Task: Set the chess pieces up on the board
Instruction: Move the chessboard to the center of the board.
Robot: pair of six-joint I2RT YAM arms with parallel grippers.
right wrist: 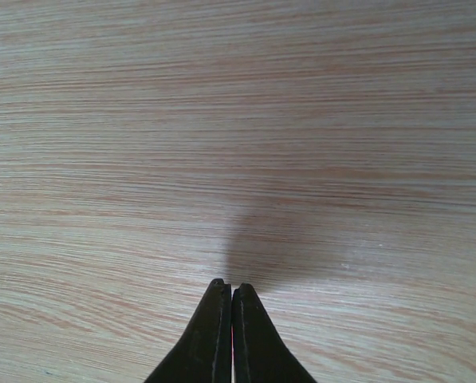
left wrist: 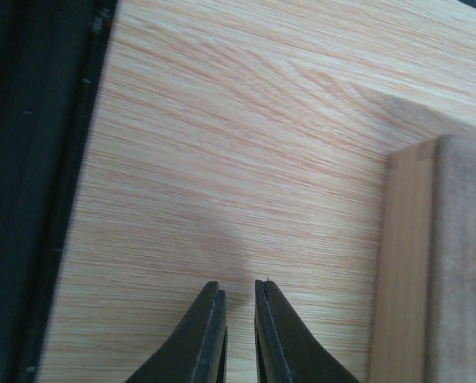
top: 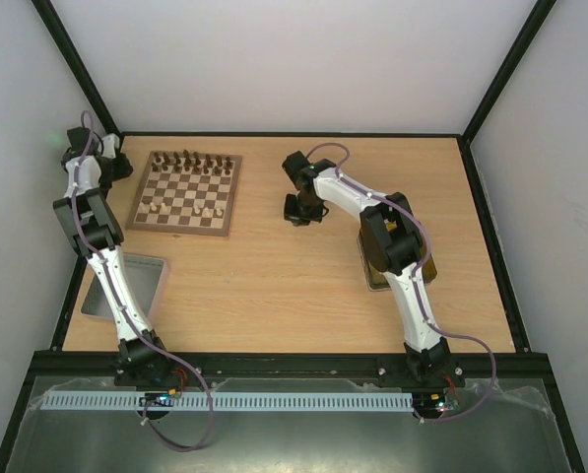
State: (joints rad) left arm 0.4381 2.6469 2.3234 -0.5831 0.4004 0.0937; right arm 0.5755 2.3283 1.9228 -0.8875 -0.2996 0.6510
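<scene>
Far left first: the left gripper (top: pixel 114 164) hangs in the upper left corner of the table (top: pixel 274 286), just beside the board's far left corner. From the left wrist view, that gripper (left wrist: pixel 238 289) shows a thin slit between its fingers, nothing in it, only bare woodgrain below. At the right edge of that view is the board (left wrist: pixel 449 263), a blurred raised corner.

Down at the lower left of the overhead view, a grey rectangular lid (top: pixel 152 276) lies flat, partly under the left arm.

The board (top: pixel 177 230) sits in the upper left part of the table. The dark pieces (top: pixel 190 161) are lined up along its far rows, and a few pale pieces (top: pixel 209 211) are scattered along the near side. They're too small to name.

Moving to centre: the right gripper (top: pixel 299 211) points down over bare table, well right of the board. From the right wrist view, the gripper (right wrist: pixel 231 286) has its fingers pressed together, carrying nothing.

Far right, a yellowish tray (top: pixel 429 266) peeks out from beneath the right arm.
</scene>
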